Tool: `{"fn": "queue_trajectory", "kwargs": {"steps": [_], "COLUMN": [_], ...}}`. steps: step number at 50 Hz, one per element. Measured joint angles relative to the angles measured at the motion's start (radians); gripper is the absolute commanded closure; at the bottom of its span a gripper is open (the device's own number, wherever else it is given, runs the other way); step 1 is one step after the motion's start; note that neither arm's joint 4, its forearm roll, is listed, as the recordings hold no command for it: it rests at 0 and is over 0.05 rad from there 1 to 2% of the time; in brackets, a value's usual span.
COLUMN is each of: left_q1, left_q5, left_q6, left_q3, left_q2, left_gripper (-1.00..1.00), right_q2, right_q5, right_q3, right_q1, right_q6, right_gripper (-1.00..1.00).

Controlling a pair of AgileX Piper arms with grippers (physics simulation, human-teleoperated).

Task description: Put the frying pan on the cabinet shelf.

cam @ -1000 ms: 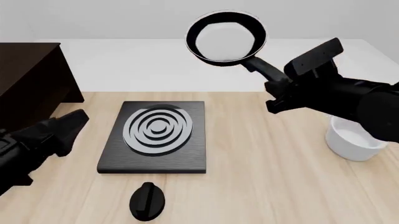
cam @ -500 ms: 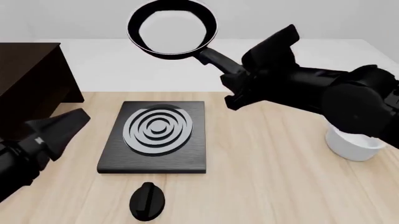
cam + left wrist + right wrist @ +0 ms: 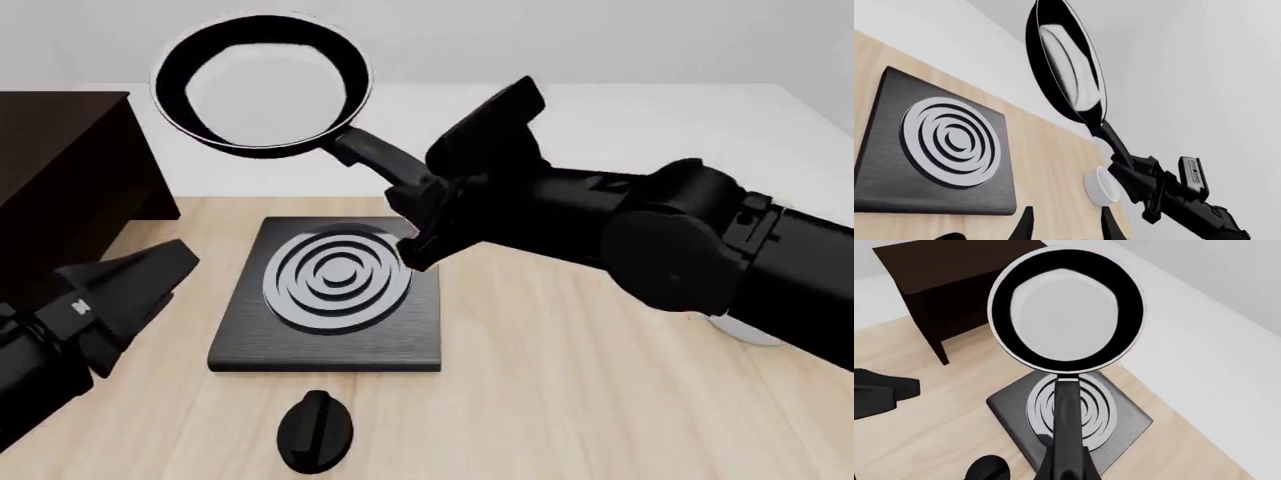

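Frying pan (image 3: 262, 84) sits upper left of the front view, in the air, held by its long handle in the right gripper (image 3: 424, 215), fingers clamped on the handle. It is above and just right of the dark cabinet shelf (image 3: 60, 110) at the left edge, not yet over it. Left gripper (image 3: 127, 285) is at lower left, holding nothing; cannot tell how its fingers stand. Stove plate (image 3: 334, 292) is centre, a black knob (image 3: 316, 430) below it, a white bowl (image 3: 750, 332) mostly hidden behind the right arm. Left wrist view: one pan (image 3: 1066, 62) at top centre, tilted edge-on, handle running down to the right gripper (image 3: 1124, 165); stove plate (image 3: 934, 145) at left, bowl (image 3: 1099, 186) lower centre. Right wrist view: pan (image 3: 1066, 310) fills the upper centre, handle coming straight back; cabinet (image 3: 947, 275) upper left, stove plate (image 3: 1121, 415) beneath the handle. Judgement: rigid metal, moderately heavy, front-loaded at the end of the handle, glossy so may slip or rotate; grip the handle firmly, nearer the bowl of the pan. Count: one pan, one cabinet, one stove plate, one bowl, one knob, two grippers.
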Motion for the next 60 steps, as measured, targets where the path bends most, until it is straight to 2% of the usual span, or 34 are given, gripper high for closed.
{"fn": "queue_trajectory", "kwargs": {"steps": [17, 60], "left_q1": [-0.005, -0.004], "left_q5": [-0.011, -0.04], "left_q6": [-0.022, -0.054], "left_q3": [0.013, 0.039], "left_q2": [-0.001, 0.005], "left_gripper": [-1.0, -1.0], "right_q2": [0.058, 0.118], "right_q5": [-0.019, -0.103], "right_q3": [-0.02, 0.004], "right_q1": [0.106, 0.203], "right_q6": [0.029, 0.061], "right_gripper": [1.0, 1.0]}}
